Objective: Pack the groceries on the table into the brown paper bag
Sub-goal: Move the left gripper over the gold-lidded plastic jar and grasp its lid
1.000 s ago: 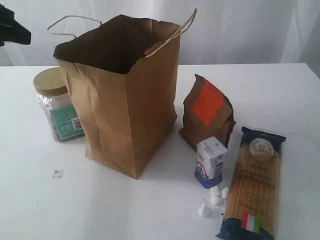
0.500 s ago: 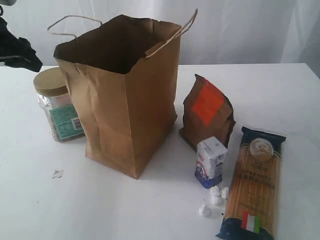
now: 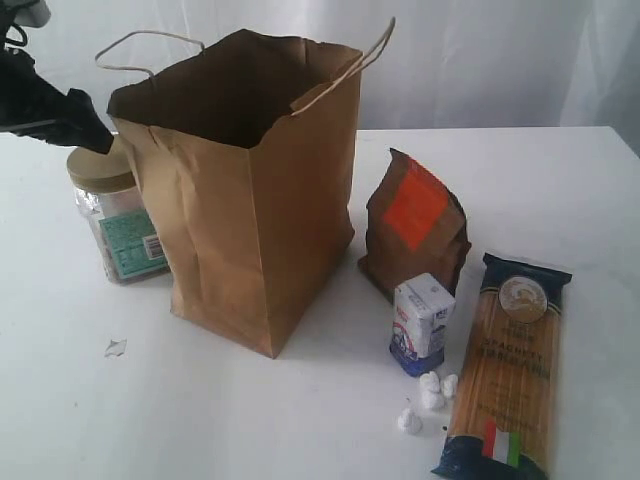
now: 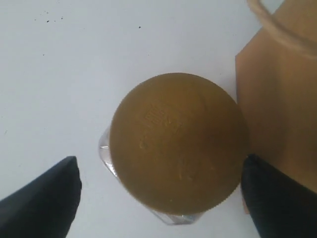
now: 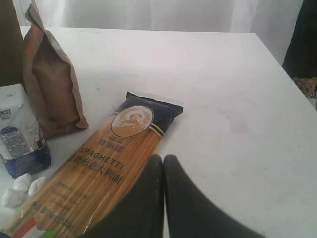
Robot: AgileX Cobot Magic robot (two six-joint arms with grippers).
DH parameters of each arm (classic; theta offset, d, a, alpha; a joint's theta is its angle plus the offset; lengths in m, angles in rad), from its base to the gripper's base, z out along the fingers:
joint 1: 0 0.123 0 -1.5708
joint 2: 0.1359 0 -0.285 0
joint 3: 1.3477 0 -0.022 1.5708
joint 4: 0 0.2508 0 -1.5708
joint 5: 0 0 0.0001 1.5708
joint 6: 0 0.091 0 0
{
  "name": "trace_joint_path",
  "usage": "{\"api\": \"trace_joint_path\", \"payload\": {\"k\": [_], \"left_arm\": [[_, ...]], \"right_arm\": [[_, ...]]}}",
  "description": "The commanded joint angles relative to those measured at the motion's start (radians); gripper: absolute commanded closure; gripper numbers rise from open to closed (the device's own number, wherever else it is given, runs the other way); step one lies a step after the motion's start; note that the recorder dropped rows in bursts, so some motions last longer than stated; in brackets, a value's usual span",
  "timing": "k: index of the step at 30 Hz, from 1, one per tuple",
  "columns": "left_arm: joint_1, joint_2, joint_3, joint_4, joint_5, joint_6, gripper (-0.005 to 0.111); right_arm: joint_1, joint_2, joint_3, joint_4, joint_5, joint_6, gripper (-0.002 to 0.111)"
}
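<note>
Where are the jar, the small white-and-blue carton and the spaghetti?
Jar [image 4: 176, 144]: left wrist view, middle of its tan lid.
Carton [image 3: 420, 325]: exterior view, middle of its body.
Spaghetti [image 3: 508, 365]: exterior view, middle of the pack.

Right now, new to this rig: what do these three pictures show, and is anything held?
A two-armed robot. The wide picture is from a camera off the arms: on the white table are the brown paper bag, a tan-lidded jar left of it, and a brown pouch, small carton and spaghetti pack to its right. The other two are from wrist cameras. The left tool hangs open over the jar, straddling its top, holding nothing. The right tool is shut and empty, near the spaghetti pack.
</note>
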Motion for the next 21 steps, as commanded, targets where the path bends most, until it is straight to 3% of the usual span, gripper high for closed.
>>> {"api": "trace_joint_path", "payload": {"k": [1, 9, 18, 21], "left_arm": [[-0.024, 0.012, -0.004, -0.041, 0.021, 0.064, 0.018], [-0.069, 0.047, -0.004, -0.05, -0.018, 0.069, 0.018], [-0.075, 0.047, -0.004, -0.002, -0.016, 0.069, 0.017], [-0.075, 0.047, -0.004, 0.014, -0.02, 0.069, 0.013]], "right_arm": [[-0.005, -0.006, 0.002, -0.006, -0.008, 0.0, 0.108], [-0.005, -0.006, 0.002, -0.006, -0.008, 0.0, 0.108], [-0.005, -0.006, 0.002, -0.006, -0.008, 0.0, 0.108], [-0.005, -0.006, 0.002, -0.006, -0.008, 0.0, 0.108]]}}
